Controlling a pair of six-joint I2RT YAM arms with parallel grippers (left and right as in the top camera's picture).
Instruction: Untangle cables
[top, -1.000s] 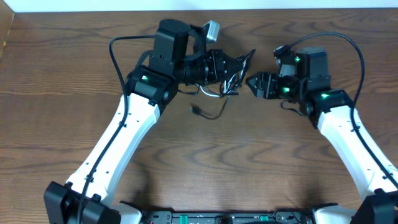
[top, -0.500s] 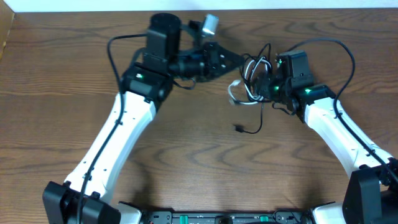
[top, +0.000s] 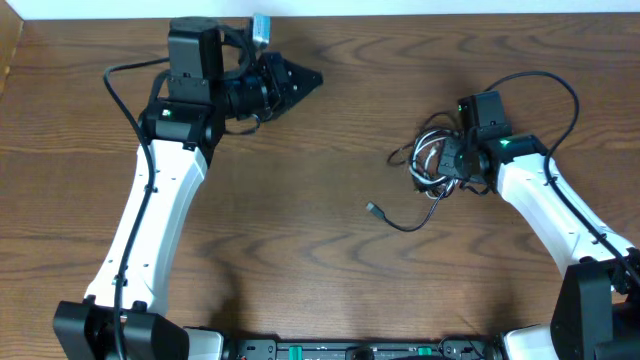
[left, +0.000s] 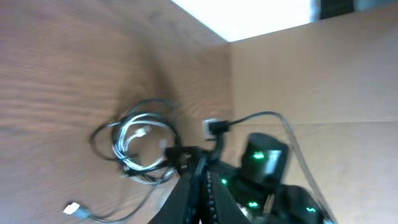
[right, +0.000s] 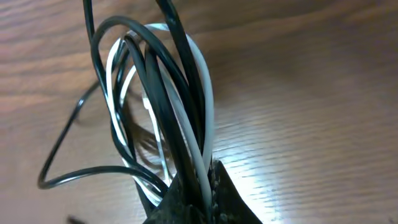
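Observation:
The cables are a tangled coil of one thin black cable (right: 158, 81) and one thin white cable (right: 202, 99). In the overhead view the coil (top: 428, 160) lies at the right of the table, against my right gripper (top: 449, 161). That gripper (right: 208, 174) is shut on the coil, with black and white strands pinched between its fingers. A black tail runs out to a small plug (top: 373, 209) on the wood. My left gripper (top: 312, 79) is at the back left, shut and empty, far from the coil. The left wrist view shows the coil (left: 140, 140) beyond the left gripper (left: 199, 171).
The right arm (left: 264, 165) with green lights sits beside the coil in the left wrist view. Thick black robot wires loop over each arm (top: 555, 85). The table's far edge (top: 400, 14) meets a white wall.
The right gripper has shut on the coil. The left arm has swung away to the back left without the cables. The plug tail trailed right.

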